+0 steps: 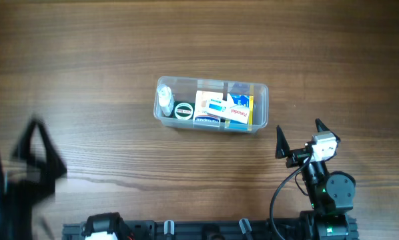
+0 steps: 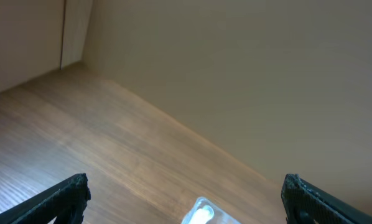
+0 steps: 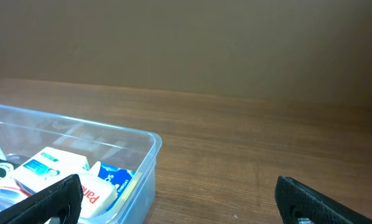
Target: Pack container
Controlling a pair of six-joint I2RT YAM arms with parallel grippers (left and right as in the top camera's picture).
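The clear plastic container (image 1: 161, 110) stands at the middle of the wooden table. It holds a small white bottle (image 1: 165, 99), a round dark-rimmed item (image 1: 183, 111) and several small boxes (image 1: 223, 109). My right gripper (image 1: 299, 142) is open and empty, near the container's front right corner. In the right wrist view the container's corner (image 3: 150, 163) and the boxes (image 3: 55, 171) lie at the lower left, between the fingers (image 3: 180, 202). My left gripper (image 1: 36, 157) is open, empty and blurred at the far left. A corner of the container (image 2: 201, 213) shows in the left wrist view.
A dark rail (image 1: 206, 230) runs along the table's front edge between the two arm bases. A plain wall (image 2: 236, 68) rises behind the table's far edge.
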